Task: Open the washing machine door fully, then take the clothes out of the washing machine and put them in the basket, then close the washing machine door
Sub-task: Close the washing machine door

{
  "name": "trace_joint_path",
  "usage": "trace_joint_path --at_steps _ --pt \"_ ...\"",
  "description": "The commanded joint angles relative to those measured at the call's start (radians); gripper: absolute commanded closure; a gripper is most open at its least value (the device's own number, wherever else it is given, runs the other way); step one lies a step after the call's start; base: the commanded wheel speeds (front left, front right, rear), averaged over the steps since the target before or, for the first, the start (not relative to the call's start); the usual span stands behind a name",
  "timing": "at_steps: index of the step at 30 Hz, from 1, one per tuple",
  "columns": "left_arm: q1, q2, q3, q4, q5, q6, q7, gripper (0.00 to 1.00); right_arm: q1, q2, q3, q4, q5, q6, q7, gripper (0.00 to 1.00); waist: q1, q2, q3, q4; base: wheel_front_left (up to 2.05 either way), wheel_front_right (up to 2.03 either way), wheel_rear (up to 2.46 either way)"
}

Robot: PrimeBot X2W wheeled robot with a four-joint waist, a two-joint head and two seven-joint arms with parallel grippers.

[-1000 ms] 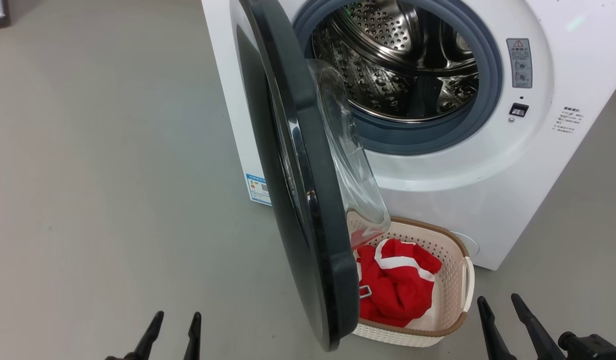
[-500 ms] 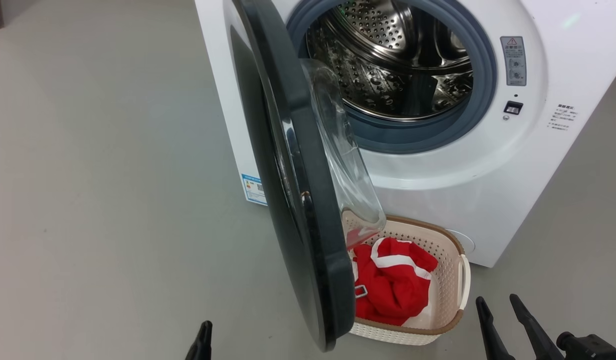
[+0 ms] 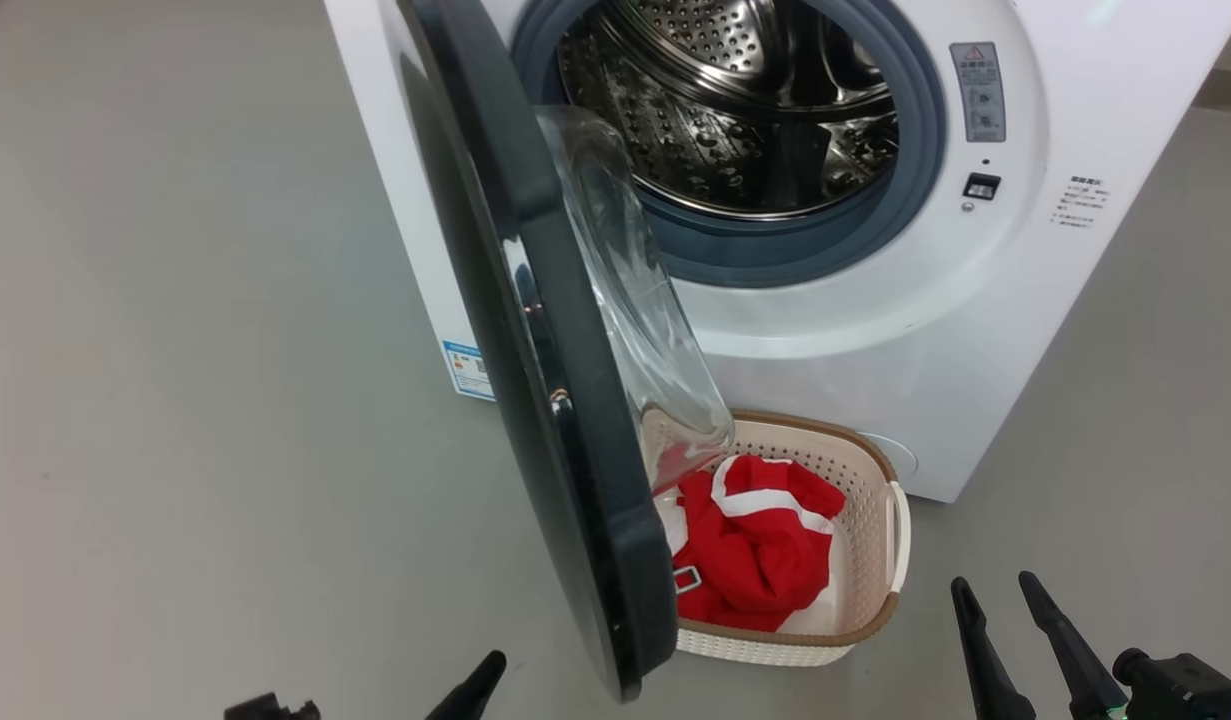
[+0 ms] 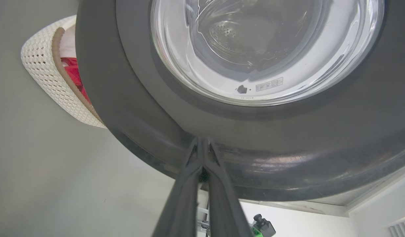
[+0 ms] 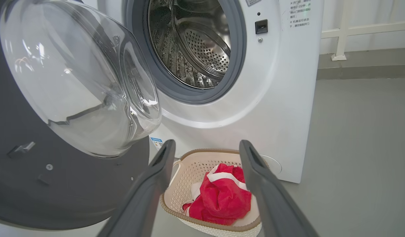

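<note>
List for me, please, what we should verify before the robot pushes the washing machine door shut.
1. The drum is empty: ok, only bare steel shows.
2. The clothes lie in the basket: ok, no fabric over the rim that shows.
3. The seal is free of fabric: ok.
4. The left claw is shut at the outer face of the door: ok; contact cannot tell.
5. The right claw is out of the door's swing: cannot tell; it is open, on the door's inner side.
6. The door's lower edge clears the basket: cannot tell.
</note>
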Motion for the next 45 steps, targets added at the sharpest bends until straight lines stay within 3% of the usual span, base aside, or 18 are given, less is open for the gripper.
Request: trace_joint_path --at_steps 1,7,18,33,45 --pt "-0.033 0.01 0.041 -0.028 -0.008 -0.006 0.011 1.0 -0.047 -0.018 0.027 -0.022 0.0 0.0 -0.006 0.0 0.0 0.0 0.008 -0.01 0.0 0.0 0.0" --pt "-0.034 -0.031 0.135 -0.066 -0.038 -0.006 0.168 1.0 -0.052 -0.02 0.028 -0.024 0.002 0.0 -0.006 0.0 0.0 0.0 0.021 -0.038 0.0 0.0 0.0" --pt "-0.056 -0.095 0.179 -0.075 0.051 -0.006 0.297 1.0 -0.072 -0.019 0.03 -0.024 0.005 0.0 -0.006 0.0 0.0 0.0 0.045 -0.099 0.0 0.0 0.0" --pt "-0.151 -0.121 0.125 -0.119 0.117 -0.006 0.267 1.0 -0.116 -0.011 0.021 -0.03 0.012 0.0 -0.006 0.0 0.0 0.0 0.109 -0.201 0.0 0.0 0.0" --pt "-0.275 -0.122 0.051 -0.1 0.154 -0.006 0.123 1.0 -0.161 -0.003 0.016 -0.031 0.017 0.0 -0.006 0.0 0.0 0.0 0.16 -0.284 0.0 0.0 0.0"
